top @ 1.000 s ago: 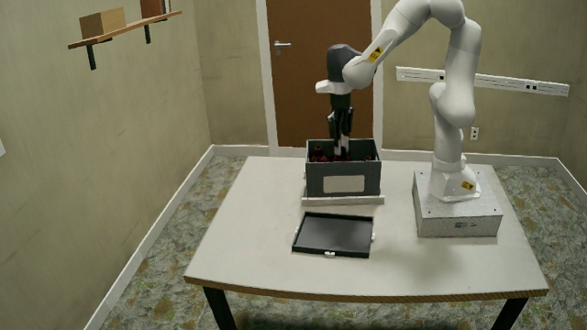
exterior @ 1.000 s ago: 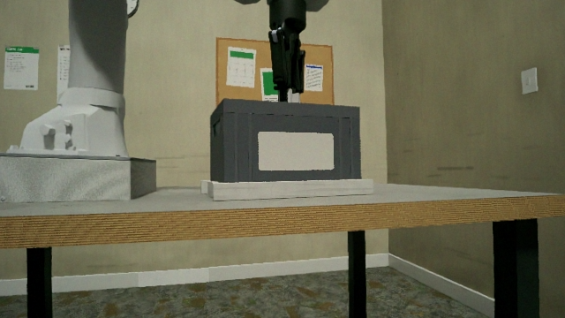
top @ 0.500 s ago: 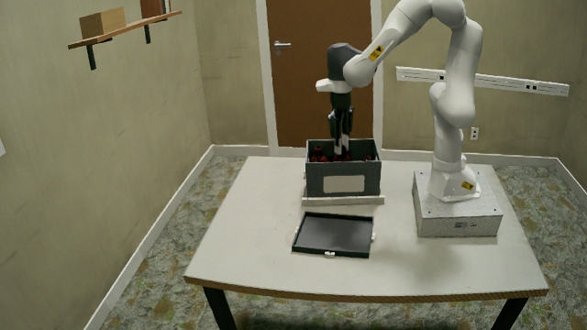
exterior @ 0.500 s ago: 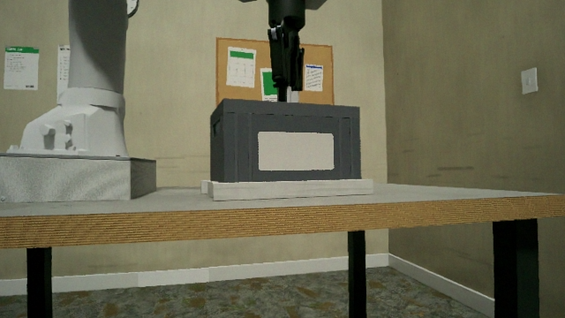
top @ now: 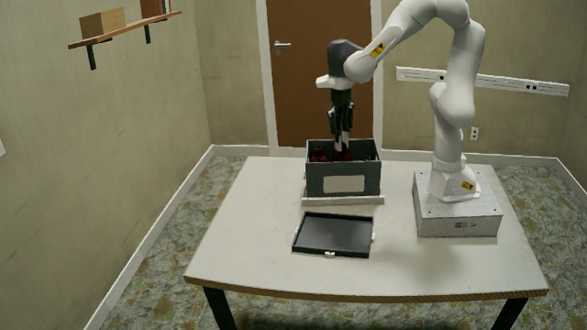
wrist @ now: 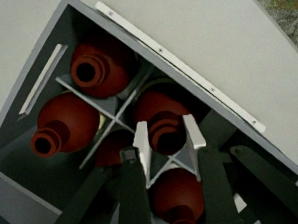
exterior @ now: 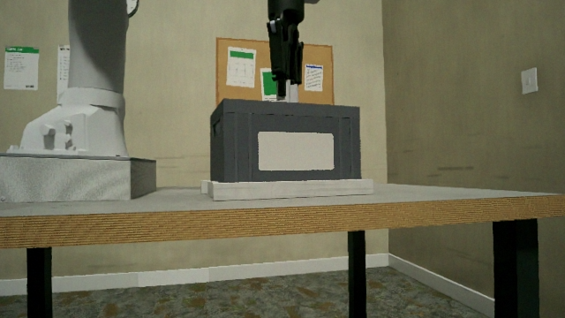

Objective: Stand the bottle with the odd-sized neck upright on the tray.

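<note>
Bottle (top: pixel 341 156) (wrist: pixel 160 104) stands close to one side of the crate (top: pixel 313 180) (exterior: pixel 240 147) (wrist: pixel 152 62), neck clamped by the end effector (top: pixel 341 143) (exterior: pixel 288 94) (wrist: pixel 166 132).

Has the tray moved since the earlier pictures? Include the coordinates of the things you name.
No, the tray (top: pixel 334 235) sits at the same spot just in front of the crate in the top view.
</note>
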Motion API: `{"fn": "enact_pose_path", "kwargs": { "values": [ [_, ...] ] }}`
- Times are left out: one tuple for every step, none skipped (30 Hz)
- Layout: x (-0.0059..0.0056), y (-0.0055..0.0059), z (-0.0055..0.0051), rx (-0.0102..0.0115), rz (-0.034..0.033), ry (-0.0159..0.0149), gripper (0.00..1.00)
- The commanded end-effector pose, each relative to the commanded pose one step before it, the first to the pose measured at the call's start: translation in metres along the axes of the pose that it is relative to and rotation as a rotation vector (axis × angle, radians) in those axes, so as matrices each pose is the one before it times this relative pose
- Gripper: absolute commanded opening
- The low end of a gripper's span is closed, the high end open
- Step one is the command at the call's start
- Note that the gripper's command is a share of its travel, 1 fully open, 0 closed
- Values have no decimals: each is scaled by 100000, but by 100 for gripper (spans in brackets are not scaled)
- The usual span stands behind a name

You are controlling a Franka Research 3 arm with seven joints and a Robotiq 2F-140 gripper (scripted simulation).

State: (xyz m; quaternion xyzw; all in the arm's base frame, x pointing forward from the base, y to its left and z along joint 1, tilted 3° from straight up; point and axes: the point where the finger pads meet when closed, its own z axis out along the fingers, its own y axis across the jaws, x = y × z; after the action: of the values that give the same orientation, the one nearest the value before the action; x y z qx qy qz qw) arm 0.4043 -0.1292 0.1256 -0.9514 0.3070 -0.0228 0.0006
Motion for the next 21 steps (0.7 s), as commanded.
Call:
{"fn": "enact_pose_path", "kwargs": {
  "values": [
    [24,108,-648,-409,426,-42,10],
    [-7,4,-115,1,0,-1,10],
    [-7,4,-111,0,0,0,10],
    [0,0,0,0,0,0,10],
    [0,0,0,0,0,0,10],
    [-7,4,-107,0,0,0,10],
    [-7,4,-103,-1,0,0,10],
    [-6,3,-99,1,0,-1,10],
    [-6,3,-94,0,0,0,10],
    [-5,4,-88,0,0,0,10],
    [-5,4,-82,0,0,0,10],
    [-5,3,-76,0,0,0,10],
    [-4,2,-70,0,0,0,10],
    [-4,2,-64,0,0,0,10],
    [-3,2,-57,0,0,0,10],
    [-3,2,-50,0,0,0,10],
    [-3,2,-44,0,0,0,10],
    [-2,2,-37,0,0,0,10],
    [-2,1,-31,0,0,0,10],
    [-2,1,-25,0,0,0,10],
    [0,0,0,0,0,0,10]
  ]
}}
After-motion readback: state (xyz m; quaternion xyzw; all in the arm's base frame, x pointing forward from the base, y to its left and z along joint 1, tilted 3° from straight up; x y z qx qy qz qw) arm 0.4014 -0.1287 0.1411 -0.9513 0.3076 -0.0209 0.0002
